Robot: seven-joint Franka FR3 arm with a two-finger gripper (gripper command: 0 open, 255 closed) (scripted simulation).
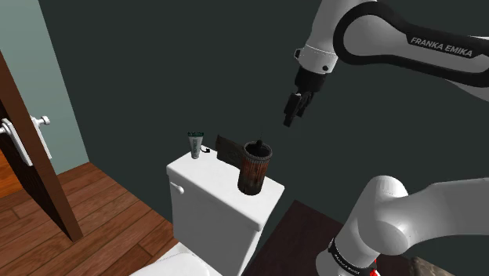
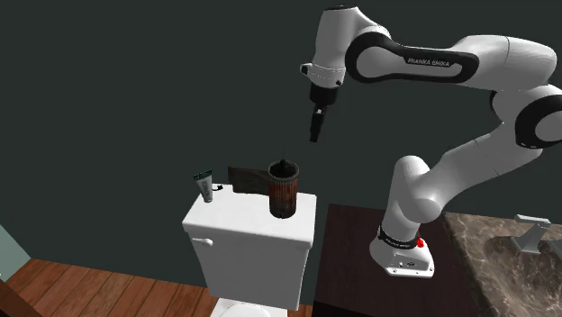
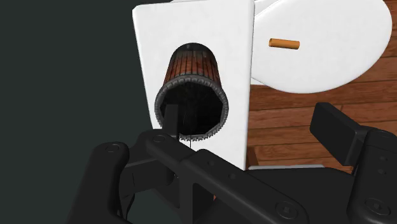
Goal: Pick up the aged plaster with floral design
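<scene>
Arm (image 1: pixel 333 27): it arches over the tank with the wrist bent downward. We would lower it slowly and straight down, never in a sweep.
Wall (image 1: pixel 157 63): dark and plain, close behind everything on the lid. That leaves us little room to come in from the back.
Tank (image 1: pixel 211 212): white and tall. Anything knocked off it falls to the wooden floor (image 1: pixel 102 212), so we allow no sideways shove.
Lid (image 1: pixel 200 171): white and flat, carrying three things.
Cup (image 1: pixel 253 174): we take this for the task's thing. It is rust-brown and ribbed with a black scalloped rim. It stands upright at the lid's end toward the shoulder view's right, near the edge. In the wrist view its mouth is wide and open. We judge that pinching the rim wall is safer than spanning the whole body.
Pincer (image 1: pixel 288 119): it hangs in the air above the cup, a little toward the shoulder view's right, and touches nothing. It is open wide, so we would keep it wide while going down.
Slab (image 1: pixel 228 149): dark brown, leaning at the wall just beside the cup. We cannot tell whether the two touch. We would close on the cup's far side from it.
Tube (image 1: pixel 195 146): small, standing near the wall beyond the slab and apart from the cup. It is out of our way.
Stick (image 1: pixel 259 133): thin, rising from the cup's mouth. We would keep the descent off it.
</scene>
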